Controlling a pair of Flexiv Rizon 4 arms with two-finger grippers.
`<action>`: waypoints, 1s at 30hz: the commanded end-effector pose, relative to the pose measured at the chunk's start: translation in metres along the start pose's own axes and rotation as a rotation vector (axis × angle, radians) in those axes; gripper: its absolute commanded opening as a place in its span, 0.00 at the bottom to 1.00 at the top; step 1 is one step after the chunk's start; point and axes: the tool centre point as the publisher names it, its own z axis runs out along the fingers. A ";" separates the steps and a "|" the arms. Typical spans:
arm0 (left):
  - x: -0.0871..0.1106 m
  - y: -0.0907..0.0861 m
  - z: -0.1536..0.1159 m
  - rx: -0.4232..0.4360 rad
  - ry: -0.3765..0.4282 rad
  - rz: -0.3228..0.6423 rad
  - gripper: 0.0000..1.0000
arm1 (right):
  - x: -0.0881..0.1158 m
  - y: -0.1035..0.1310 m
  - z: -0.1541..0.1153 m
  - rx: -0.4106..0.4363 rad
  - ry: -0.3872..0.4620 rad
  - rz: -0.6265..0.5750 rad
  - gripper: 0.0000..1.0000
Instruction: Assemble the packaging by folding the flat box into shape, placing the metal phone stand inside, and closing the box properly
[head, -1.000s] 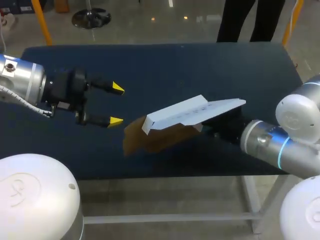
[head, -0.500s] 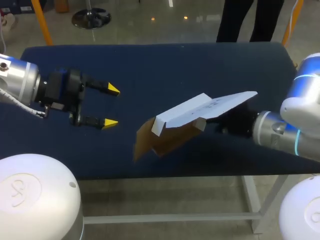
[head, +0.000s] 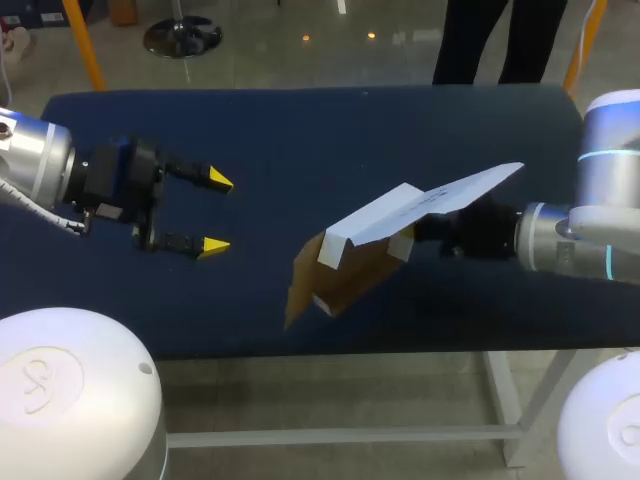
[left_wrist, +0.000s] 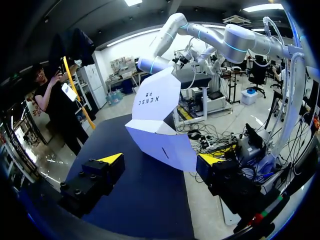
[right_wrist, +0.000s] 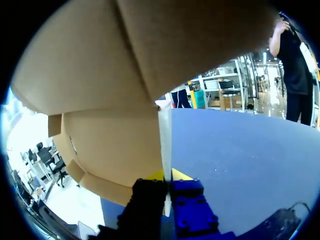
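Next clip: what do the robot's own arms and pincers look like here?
Both arms are rounded white-and-silver tubes. The right arm carries glowing light-blue rings, and the left arm has a thin white cable. The left pincer and right pincer are dark, each with two yellow-tipped fingers.

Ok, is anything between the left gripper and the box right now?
Nothing visible. Only bare table lies between the open left gripper and the box, which the right gripper holds tilted by one panel.
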 end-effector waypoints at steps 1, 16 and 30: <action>-0.002 -0.001 -0.003 -0.009 0.011 -0.001 1.00 | -0.004 0.006 0.001 0.057 0.085 0.030 0.00; -0.013 0.006 -0.013 -0.072 0.023 -0.047 1.00 | -0.018 0.007 -0.001 0.252 0.109 0.217 0.00; -0.013 0.006 -0.013 -0.072 0.023 -0.047 1.00 | -0.018 0.007 -0.001 0.252 0.109 0.217 0.00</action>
